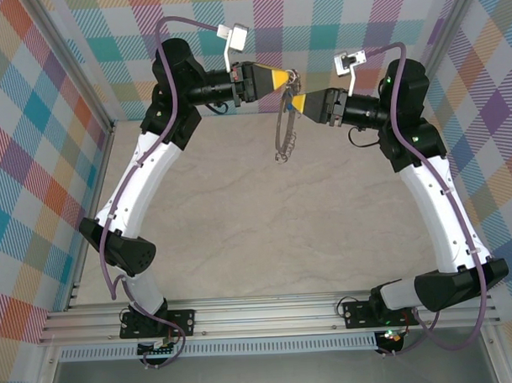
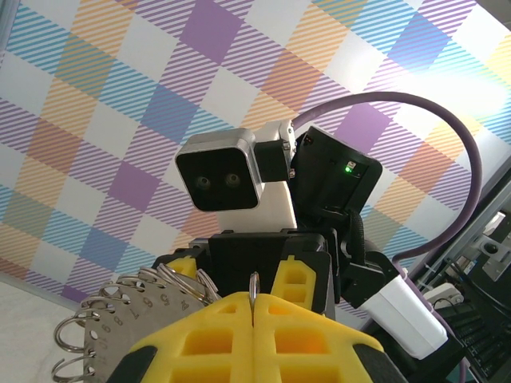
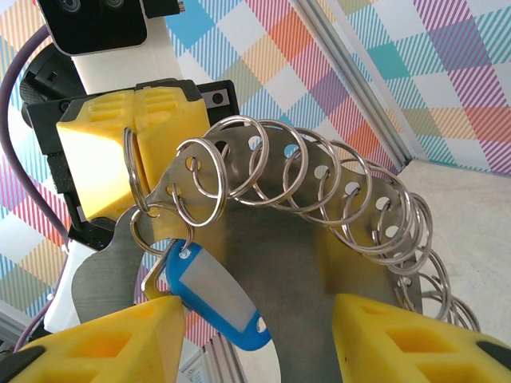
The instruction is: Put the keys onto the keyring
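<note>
The keyring (image 1: 280,133) hangs in the air between both grippers, a flat silver hoop (image 3: 275,239) with several split rings (image 3: 335,191) through holes along its rim. My left gripper (image 1: 286,78) is shut on one thin ring (image 2: 255,289) at the hoop's top, and its yellow fingers (image 3: 120,152) face the right wrist camera. The key's blue plastic tag (image 3: 214,294) dangles from a small ring (image 3: 145,231) at the hoop's end. My right gripper (image 3: 255,339) is open, with the blue tag close to its left finger (image 3: 112,343). The key's blade is mostly hidden.
Numbered markings show on the hoop (image 2: 112,339) in the left wrist view, with the right arm's wrist camera (image 2: 227,179) just beyond it. The beige tabletop (image 1: 265,216) lies below, enclosed by plaid walls (image 1: 35,123) and an aluminium rail (image 1: 269,313) at the near edge.
</note>
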### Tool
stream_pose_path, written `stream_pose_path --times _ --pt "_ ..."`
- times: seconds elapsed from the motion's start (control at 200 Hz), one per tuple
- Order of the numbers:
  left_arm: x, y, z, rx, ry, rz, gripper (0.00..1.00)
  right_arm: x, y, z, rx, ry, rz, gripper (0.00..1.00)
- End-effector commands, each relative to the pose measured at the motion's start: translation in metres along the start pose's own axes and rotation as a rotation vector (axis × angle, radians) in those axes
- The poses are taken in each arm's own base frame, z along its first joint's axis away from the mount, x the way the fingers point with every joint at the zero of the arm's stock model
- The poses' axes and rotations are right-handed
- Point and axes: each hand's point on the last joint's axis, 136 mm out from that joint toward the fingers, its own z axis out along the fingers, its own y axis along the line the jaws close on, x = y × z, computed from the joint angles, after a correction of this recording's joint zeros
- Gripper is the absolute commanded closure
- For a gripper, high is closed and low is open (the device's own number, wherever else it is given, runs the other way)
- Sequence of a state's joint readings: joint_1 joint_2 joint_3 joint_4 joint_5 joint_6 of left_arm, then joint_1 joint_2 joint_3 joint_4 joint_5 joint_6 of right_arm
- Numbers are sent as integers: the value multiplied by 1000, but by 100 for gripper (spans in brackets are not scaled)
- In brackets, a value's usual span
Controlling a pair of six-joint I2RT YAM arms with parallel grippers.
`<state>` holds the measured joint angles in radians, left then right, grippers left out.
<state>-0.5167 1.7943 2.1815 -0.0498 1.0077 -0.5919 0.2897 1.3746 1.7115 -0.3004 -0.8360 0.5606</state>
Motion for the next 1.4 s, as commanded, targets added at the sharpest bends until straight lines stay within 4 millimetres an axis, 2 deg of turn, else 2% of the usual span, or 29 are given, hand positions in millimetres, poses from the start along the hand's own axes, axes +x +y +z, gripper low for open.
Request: stream_pose_path --times 0.0,0.265,0.515,0.82,1.015,1.145,1.395 --pt "-12 -15 2 26 -34 48 100 -8 18 -6 -16 -29 -69 49" --pt "-10 -14 1 16 -27 50 100 -9 18 -15 45 -67 -96 46" --pt "-10 -17 0 20 -26 53 100 -5 21 -17 32 -63 -90 47" --pt "-10 -17 0 18 -29 53 100 -9 23 -4 -6 -53 -89 48" --pt "-10 -17 1 16 -38 55 100 -10 21 11 -27 -36 -91 49" --pt "-11 -18 2 17 -41 55 100 -11 18 17 -32 -36 -90 56" --pt "-10 -8 2 -25 -58 50 100 -12 19 15 -27 -41 -94 88"
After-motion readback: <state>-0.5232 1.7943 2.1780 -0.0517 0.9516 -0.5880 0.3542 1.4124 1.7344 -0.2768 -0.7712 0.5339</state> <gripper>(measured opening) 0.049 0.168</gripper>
